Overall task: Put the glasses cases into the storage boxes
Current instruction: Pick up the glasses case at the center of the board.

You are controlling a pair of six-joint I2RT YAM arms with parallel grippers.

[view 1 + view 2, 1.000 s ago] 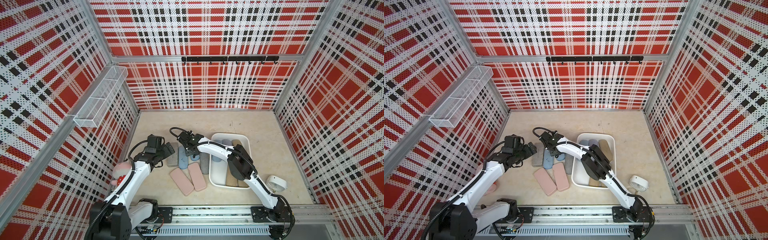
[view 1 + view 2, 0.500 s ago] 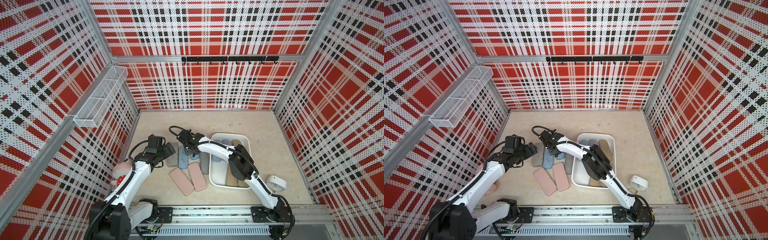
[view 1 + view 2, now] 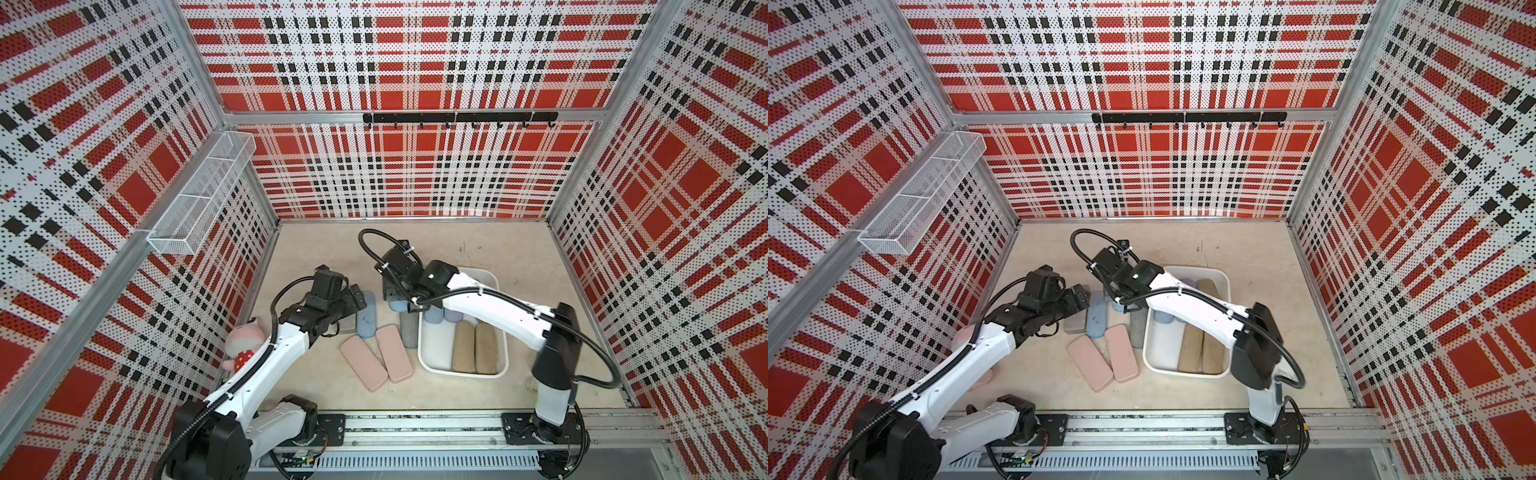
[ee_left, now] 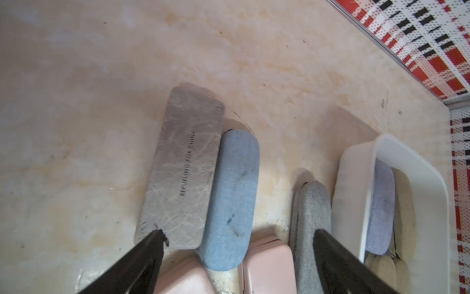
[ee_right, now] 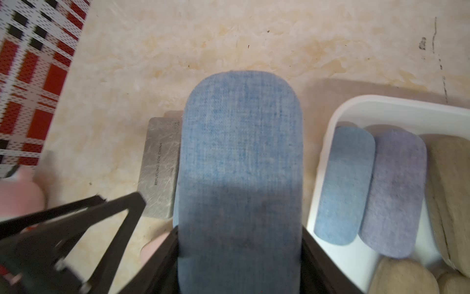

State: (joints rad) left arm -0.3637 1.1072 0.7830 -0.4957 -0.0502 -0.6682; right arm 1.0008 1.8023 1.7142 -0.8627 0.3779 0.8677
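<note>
Just left of the white tray (image 3: 1158, 345), up off the table (image 3: 478, 249): right gripper (image 5: 240, 259) clamped on one end of the held blue case (image 5: 241, 152), long overhang forward. Could pivot or slip in the grip on a quick swing. Left gripper (image 4: 236, 240) spread wide, gripping nothing, low over the flat grey case (image 4: 180, 165) and the loose blue case (image 4: 231, 198), close beside the held one; risk of clipping arm on arm if moved together. Tray already crowded: stowed blue case (image 5: 343, 185) and lavender case (image 5: 396, 191) side by side at the far left, tan cases (image 3: 463, 347) filling the right side, one bare slot at the near left. Tight fit there; could land across the rim or on a neighbour and hang tilted, or shove the tray sideways. Left out on the table: grey fabric case (image 4: 310, 224) just beside the tray wall, two pink flat cases (image 3: 363, 361). Wire basket (image 3: 199, 199), hung high on the left: nothing seen inside.
</note>
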